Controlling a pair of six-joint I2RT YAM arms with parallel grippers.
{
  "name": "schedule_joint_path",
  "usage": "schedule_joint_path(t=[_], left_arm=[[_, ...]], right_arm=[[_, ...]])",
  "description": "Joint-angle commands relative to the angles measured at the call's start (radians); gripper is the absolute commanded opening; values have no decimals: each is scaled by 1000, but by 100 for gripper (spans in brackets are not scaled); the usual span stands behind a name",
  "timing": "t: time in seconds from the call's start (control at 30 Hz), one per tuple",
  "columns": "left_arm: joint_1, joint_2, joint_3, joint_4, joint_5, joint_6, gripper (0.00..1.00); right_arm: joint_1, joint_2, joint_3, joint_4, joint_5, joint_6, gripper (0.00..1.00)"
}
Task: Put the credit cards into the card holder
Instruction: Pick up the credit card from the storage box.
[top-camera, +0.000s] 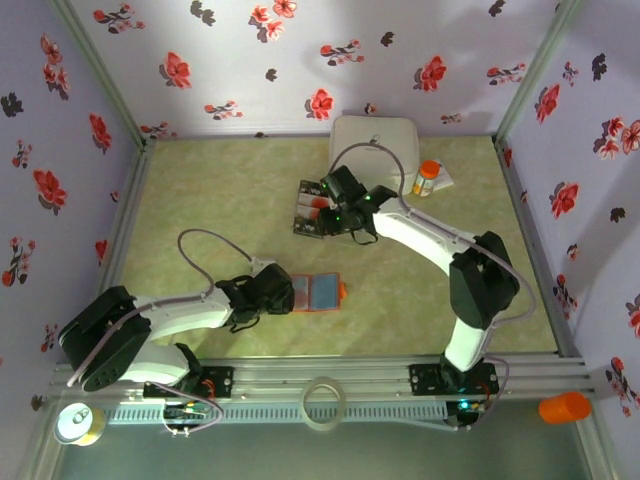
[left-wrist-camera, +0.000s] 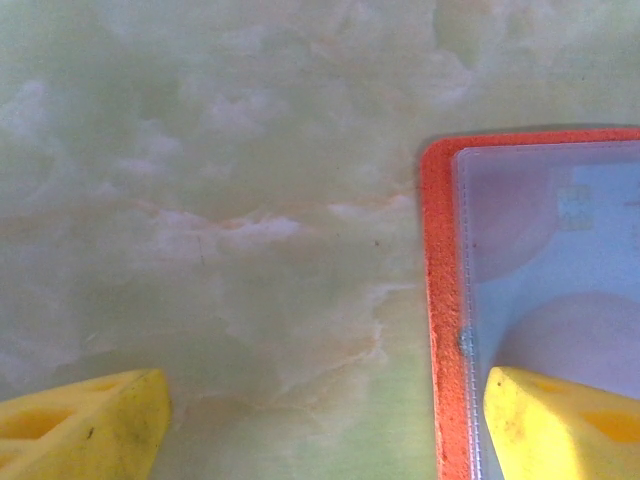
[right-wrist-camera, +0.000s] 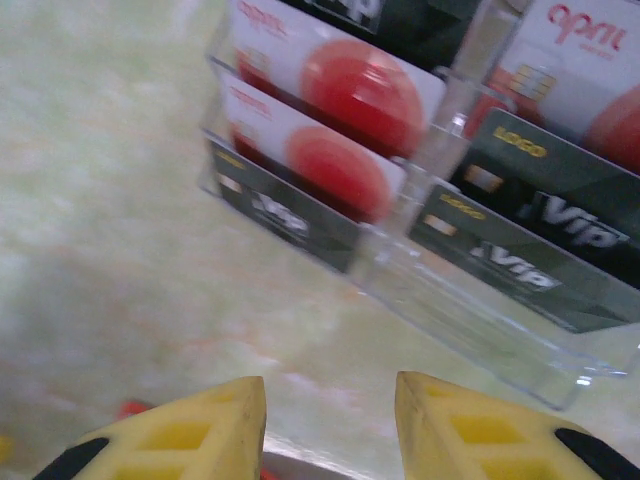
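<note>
Wallet (top-camera: 318, 293): lay open and flat on table (top-camera: 200, 200), toward the front middle, orange rim around clear pockets.

Left gripper (top-camera: 277, 293): hung low at wallet's left edge. From the wrist view, stood wide open, one yellow finger (left-wrist-camera: 85, 425) over bare table, the other over a clear pocket, orange rim lying between the two. Gripped nothing. Could not tell whether the pocket-side finger touched the plastic or only hovered above it.

Cards (right-wrist-camera: 340, 165): stood in rows in clear rack (right-wrist-camera: 480, 320), white ones with red discs behind, black ones in front. Sat farther back on table, well apart from wallet, near the front left corner of white box (top-camera: 375, 145).

Right gripper (right-wrist-camera: 330, 425): hovered just short of rack's front row, aimed at the black cards. Fingers parted by a middling gap, narrower than the left pair's, with table seen between the tips. Showed a pale strip with a touch of red at the bottom edge between the fingers, too blurred to name.

Bottle (top-camera: 427, 178): stood upright just right of box, orange cap up.

Tape roll (top-camera: 325, 402): lay on the front rail between the two arm bases.
</note>
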Motion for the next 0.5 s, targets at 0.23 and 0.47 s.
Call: schedule_joint_path(t=[0.23,0.47], left_arm=[[-2,40,-7,22,27,5,83],[-3,42,-12,29,30,2,83]], right_arm=[[-6,150,156,-199,272,-219,39],[-6,228,242,-224,374,-271,38]])
